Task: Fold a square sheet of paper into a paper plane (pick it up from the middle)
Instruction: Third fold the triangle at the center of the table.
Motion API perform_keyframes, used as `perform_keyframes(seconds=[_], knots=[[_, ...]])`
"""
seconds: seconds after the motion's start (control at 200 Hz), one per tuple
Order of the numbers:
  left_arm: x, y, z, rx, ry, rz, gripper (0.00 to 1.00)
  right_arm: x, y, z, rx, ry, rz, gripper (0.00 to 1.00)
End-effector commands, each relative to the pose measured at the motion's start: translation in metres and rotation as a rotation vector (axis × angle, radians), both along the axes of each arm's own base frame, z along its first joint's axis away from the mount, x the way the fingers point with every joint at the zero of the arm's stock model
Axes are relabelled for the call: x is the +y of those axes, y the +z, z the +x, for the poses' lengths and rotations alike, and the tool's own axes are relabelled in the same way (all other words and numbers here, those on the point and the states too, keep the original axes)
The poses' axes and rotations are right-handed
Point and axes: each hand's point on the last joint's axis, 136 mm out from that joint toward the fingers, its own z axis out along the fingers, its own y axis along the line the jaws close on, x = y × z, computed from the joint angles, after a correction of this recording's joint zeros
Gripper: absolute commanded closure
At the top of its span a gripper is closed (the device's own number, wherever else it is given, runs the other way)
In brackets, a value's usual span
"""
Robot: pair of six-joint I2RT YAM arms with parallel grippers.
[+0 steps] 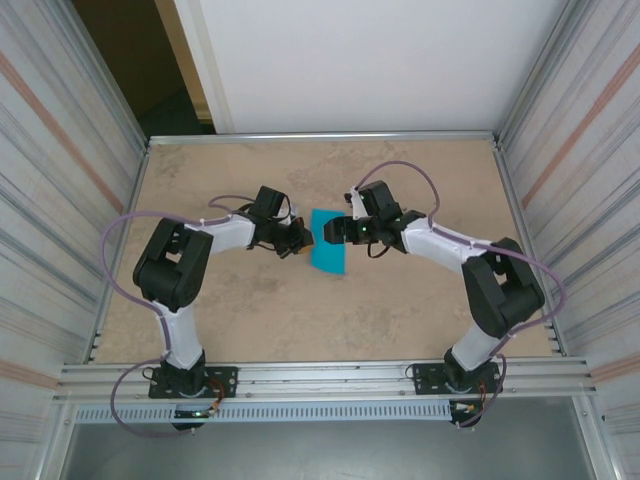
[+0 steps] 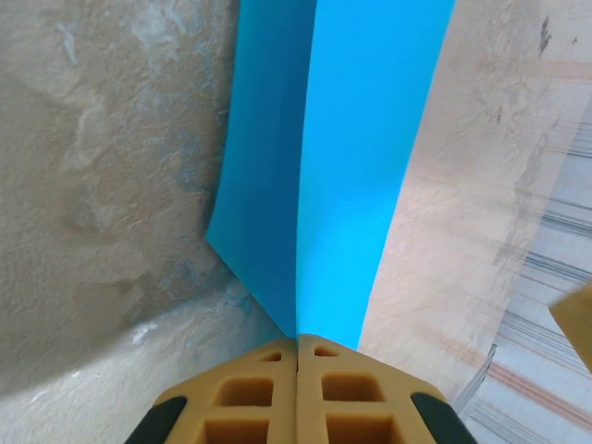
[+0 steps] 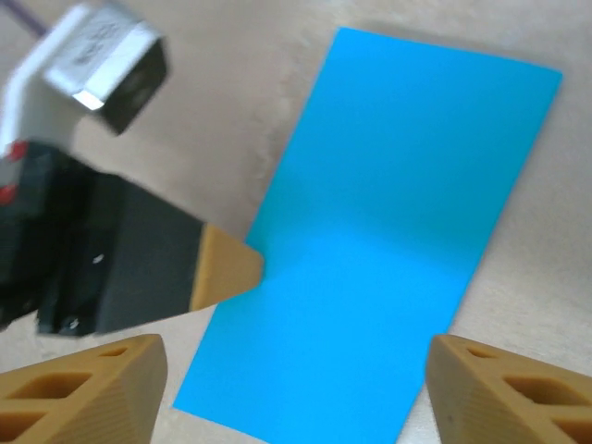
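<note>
**A:** Start at the left. What's there?

**B:** A pale striped wall (image 1: 60, 200), then the left arm (image 1: 190, 260), white shells with black joints. A lilac cable (image 1: 112, 250) loops off it. The left gripper (image 1: 299, 238) reaches to the left edge of the sheet of paper (image 1: 328, 243).

**A:** And that claw?

**B:** Pressed together. From the left wrist, its two ochre fingers (image 2: 250, 398), moulded with square pockets, meet in one seam. The paper's edge is nipped at that seam.

**A:** The paper itself?

**B:** Thin, plain teal-blue and matte, folded to a long rectangle. It sits near the middle of the table (image 1: 400, 310), which is tan and mottled like stone. It lies between the two grippers.

**A:** The right side?

**B:** The right gripper (image 1: 336, 228) hangs at the paper's right side, jaws wide apart. Its wrist camera has a blocky ochre finger at each lower corner, with the sheet between and beneath them. Neither finger touches it.

**A:** What does each view add?

**B:** Overhead, the sheet reads as a flat slab. The left wrist view brings out a straight crease running away from the fingertips. The panel to its left is darker and the one to its right brighter, and the sheet bends along it. The right wrist view gives the left gripper's pointed fingertip touching the sheet's long edge, below its black body and a blurred white block.
</note>
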Motion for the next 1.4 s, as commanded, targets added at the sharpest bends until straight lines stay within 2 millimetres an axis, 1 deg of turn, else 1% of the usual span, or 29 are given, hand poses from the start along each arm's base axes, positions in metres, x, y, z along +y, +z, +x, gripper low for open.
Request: perform_keyframes(seconds=[0.0, 0.085, 0.2, 0.286, 0.361, 0.526, 0.687, 0.797, 0.877, 1.067, 1.112, 1.218, 1.398], knots=[[-0.002, 0.020, 0.003, -0.012, 0.021, -0.045, 0.96, 0.002, 0.001, -0.009, -0.157, 0.101, -0.120, 0.23], [-0.003, 0.023, 0.003, 0.000, 0.028, -0.056, 0.96, 0.012, -0.002, -0.019, -0.225, 0.159, -0.174, 0.21], [-0.004, 0.024, 0.003, 0.021, 0.040, -0.068, 0.96, 0.023, -0.012, -0.031, -0.319, 0.228, -0.263, 0.21], [-0.004, 0.026, 0.003, 0.028, 0.045, -0.069, 0.96, 0.030, -0.022, -0.037, -0.377, 0.267, -0.303, 0.23], [-0.004, 0.027, 0.003, 0.032, 0.049, -0.072, 0.96, 0.033, -0.030, -0.039, -0.415, 0.286, -0.325, 0.26], [-0.004, 0.029, 0.001, 0.038, 0.050, -0.074, 0.96, 0.035, -0.050, -0.041, -0.470, 0.331, -0.397, 0.28], [-0.003, 0.027, 0.002, 0.045, 0.052, -0.072, 0.96, 0.026, -0.060, -0.032, -0.474, 0.306, -0.435, 0.27], [-0.002, 0.027, 0.003, 0.044, 0.053, -0.070, 0.96, 0.021, -0.053, -0.027, -0.502, 0.284, -0.438, 0.27], [-0.002, 0.025, 0.003, 0.049, 0.052, -0.069, 0.96, 0.020, -0.046, -0.027, -0.509, 0.289, -0.414, 0.31], [-0.003, 0.023, 0.003, 0.054, 0.053, -0.075, 0.97, 0.021, -0.039, -0.032, -0.522, 0.303, -0.388, 0.39], [-0.003, 0.023, 0.003, 0.053, 0.051, -0.075, 0.97, 0.023, -0.035, -0.033, -0.527, 0.307, -0.372, 0.41], [-0.004, 0.023, 0.003, 0.055, 0.050, -0.075, 0.97, 0.028, -0.033, -0.036, -0.520, 0.331, -0.347, 0.46], [-0.004, 0.023, 0.002, 0.060, 0.049, -0.081, 0.97, 0.033, -0.038, -0.037, -0.495, 0.357, -0.329, 0.60]])
